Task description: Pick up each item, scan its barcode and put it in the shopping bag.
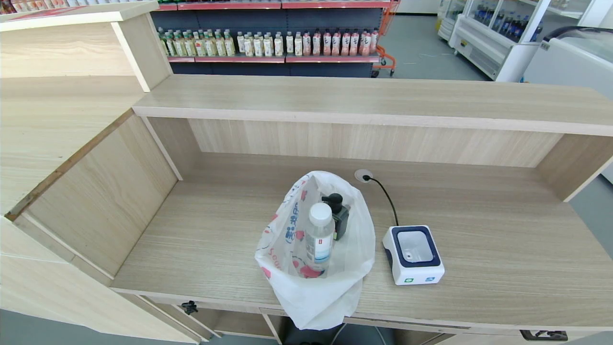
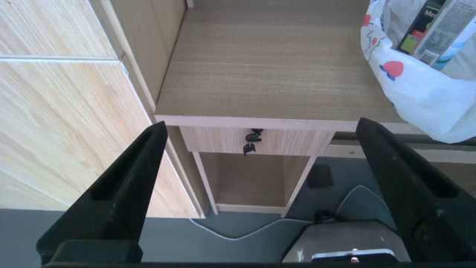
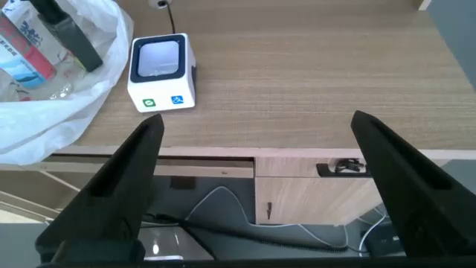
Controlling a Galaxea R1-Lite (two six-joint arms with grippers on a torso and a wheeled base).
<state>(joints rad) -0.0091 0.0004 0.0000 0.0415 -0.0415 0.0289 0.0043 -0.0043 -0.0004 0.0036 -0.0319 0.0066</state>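
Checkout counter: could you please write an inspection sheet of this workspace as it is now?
Surface: wooden counter, no spill seen.
Job's things: shopping bag open at the front edge, holding a clear bottle and a dark pump bottle; scanner beside it, on the robot's right.
Clutter: nothing seen.
Grippers: left gripper and right gripper open, empty, before the counter's front edge.
Cables: black cable from scanner to a grommet.
Surroundings: shelf of drinks, coolers behind.
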